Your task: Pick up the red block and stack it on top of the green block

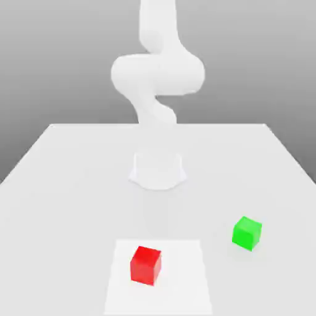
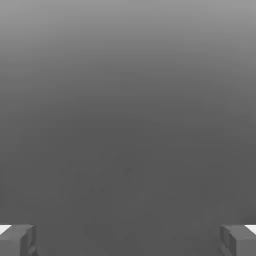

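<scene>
Red block (image 1: 145, 266) near, unstacked; hand (image 2: 128, 241) wide open, empty. We still need pick and stack onto green block (image 1: 247, 233), right.

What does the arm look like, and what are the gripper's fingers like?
The arm is plain white with smooth, rounded, bulging joints and a flared base; I see no cables or markings on it. In the hand view, the gripper has two grey, blocky fingers with squared edges.
</scene>
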Available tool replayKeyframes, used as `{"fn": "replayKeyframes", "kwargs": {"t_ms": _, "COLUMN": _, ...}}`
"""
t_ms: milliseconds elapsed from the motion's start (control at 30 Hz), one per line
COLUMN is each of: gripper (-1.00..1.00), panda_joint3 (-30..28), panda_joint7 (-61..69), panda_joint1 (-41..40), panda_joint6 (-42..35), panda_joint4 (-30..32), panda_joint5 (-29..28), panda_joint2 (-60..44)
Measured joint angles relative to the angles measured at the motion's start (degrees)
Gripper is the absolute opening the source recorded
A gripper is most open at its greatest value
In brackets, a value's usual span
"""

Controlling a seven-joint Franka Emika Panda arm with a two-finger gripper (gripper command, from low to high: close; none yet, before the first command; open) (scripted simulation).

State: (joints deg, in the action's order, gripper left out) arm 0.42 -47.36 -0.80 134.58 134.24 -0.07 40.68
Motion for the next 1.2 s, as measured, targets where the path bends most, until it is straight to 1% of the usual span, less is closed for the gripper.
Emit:
{"fn": "replayKeyframes", "kwargs": {"t_ms": 367, "gripper": 0.00, "panda_joint3": 1.2, "panda_joint7": -7.1, "panda_joint1": -2.9, "panda_joint6": 12.6, "panda_joint4": 11.0, "panda_joint5": -0.7, "panda_joint2": -23.3}}
{"fn": "replayKeyframes", "kwargs": {"t_ms": 667, "gripper": 0.00, "panda_joint3": 1.0, "panda_joint7": -12.2, "panda_joint1": -4.1, "panda_joint6": 22.7, "panda_joint4": 19.9, "panda_joint5": -0.3, "panda_joint2": -42.0}}
{"fn": "replayKeyframes", "kwargs": {"t_ms": 867, "gripper": 0.00, "panda_joint3": 0.4, "panda_joint7": -13.1, "panda_joint1": -3.7, "panda_joint6": 32.7, "panda_joint4": 19.3, "panda_joint5": -0.8, "panda_joint2": -54.4}}
{"fn": "replayKeyframes", "kwargs": {"t_ms": 900, "gripper": -1.00, "panda_joint3": 0.3, "panda_joint7": -13.2, "panda_joint1": -3.6, "panda_joint6": 34.1, "panda_joint4": 19.1, "panda_joint5": -0.9, "panda_joint2": -56.1}}
{"fn": "replayKeyframes", "kwargs": {"t_ms": 1100, "gripper": -1.00, "panda_joint3": 0.3, "panda_joint7": -13.4, "panda_joint1": -3.6, "panda_joint6": 34.9, "panda_joint4": 19.0, "panda_joint5": -1.1, "panda_joint2": -56.9}}
{"fn": "replayKeyframes", "kwargs": {"t_ms": 1200, "gripper": -1.00, "panda_joint3": 0.6, "panda_joint7": -13.2, "panda_joint1": -3.8, "panda_joint6": 31.7, "panda_joint4": 19.5, "panda_joint5": -0.8, "panda_joint2": -53.2}}
